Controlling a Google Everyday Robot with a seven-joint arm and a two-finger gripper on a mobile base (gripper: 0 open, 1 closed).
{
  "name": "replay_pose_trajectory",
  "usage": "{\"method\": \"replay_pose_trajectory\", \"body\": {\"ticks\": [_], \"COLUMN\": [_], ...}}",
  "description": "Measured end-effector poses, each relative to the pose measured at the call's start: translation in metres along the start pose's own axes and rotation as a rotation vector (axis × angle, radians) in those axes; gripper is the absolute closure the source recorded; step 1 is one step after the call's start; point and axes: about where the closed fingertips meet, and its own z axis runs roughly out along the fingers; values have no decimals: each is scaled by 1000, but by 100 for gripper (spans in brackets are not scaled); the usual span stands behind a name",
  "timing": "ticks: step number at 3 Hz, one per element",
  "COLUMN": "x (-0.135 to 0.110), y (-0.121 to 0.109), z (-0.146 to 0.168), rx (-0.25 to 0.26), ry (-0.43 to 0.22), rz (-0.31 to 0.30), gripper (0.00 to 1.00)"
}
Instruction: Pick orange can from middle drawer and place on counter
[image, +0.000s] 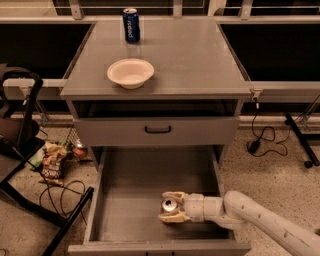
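Observation:
The orange can (169, 205) stands upright on the floor of the open middle drawer (130, 200), near its front right. Its silver top faces up. My gripper (171, 206) reaches in from the right, low inside the drawer. Its two fingers (173, 195) lie on either side of the can, one behind and one in front. The can rests on the drawer floor. The counter (190, 55) is the grey cabinet top above.
A dark blue can (131, 25) stands at the back of the counter and a white bowl (130, 73) sits at its front left. The drawer above (157, 130) is closed. A black stand, cables and snack bags (50, 162) lie on the floor at left.

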Motion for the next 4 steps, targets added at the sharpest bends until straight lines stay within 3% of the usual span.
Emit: {"method": "replay_pose_trajectory", "body": {"ticks": [1, 2, 3, 4], "x": [-1, -39, -88, -175], "y": [3, 0, 12, -10], "z": [6, -21, -59, -112], "rx": [-2, -5, -17, -9], "ry": [33, 126, 189, 251], "rz": [15, 41, 122, 173], "gripper": [77, 99, 100, 100]}}
